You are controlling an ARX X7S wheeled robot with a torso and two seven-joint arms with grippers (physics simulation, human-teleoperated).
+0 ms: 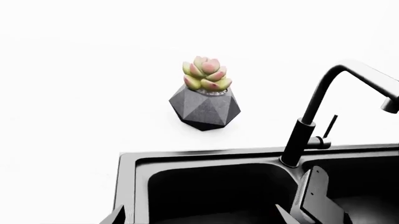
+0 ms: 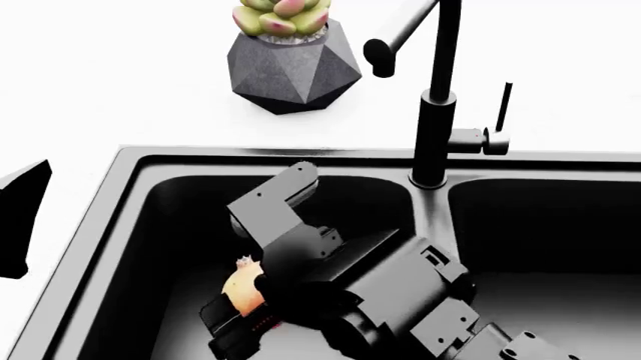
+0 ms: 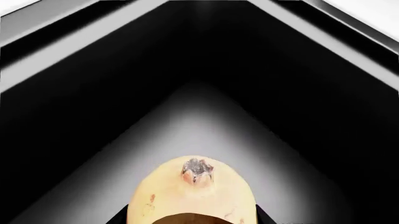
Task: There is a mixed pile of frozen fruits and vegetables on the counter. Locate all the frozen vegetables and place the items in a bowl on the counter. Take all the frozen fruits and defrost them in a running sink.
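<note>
Right pincer point(image 2: 263, 300): down inside the sink's left basin, closed around the yellow-orange fruit point(image 2: 243, 289), stem nub facing away from the wrist.
Left pincer point(image 1: 206, 219): over the sink point(image 2: 130, 195), fingers spread, holding nothing.
Faucet point(image 2: 437, 90): rising behind the divider.
Bench point(image 2: 110, 82): white, carrying the succulent pot point(image 2: 293, 64) beyond the sink.

Sink point(image 2: 130, 187): dark grey-black, 2 rectangular basins side by side, set into the bright white counter point(image 2: 120, 90). Tall black faucet point(image 2: 437, 90) stands at the rear rim, at the divider between the basins; its spout ends over the left basin's back edge.

Fruit point(image 2: 243, 289): egg-shaped, pale yellow-orange, faint red marks, small stem nub at its end. Sits low in the left basin, partly hidden in the head view.
</note>
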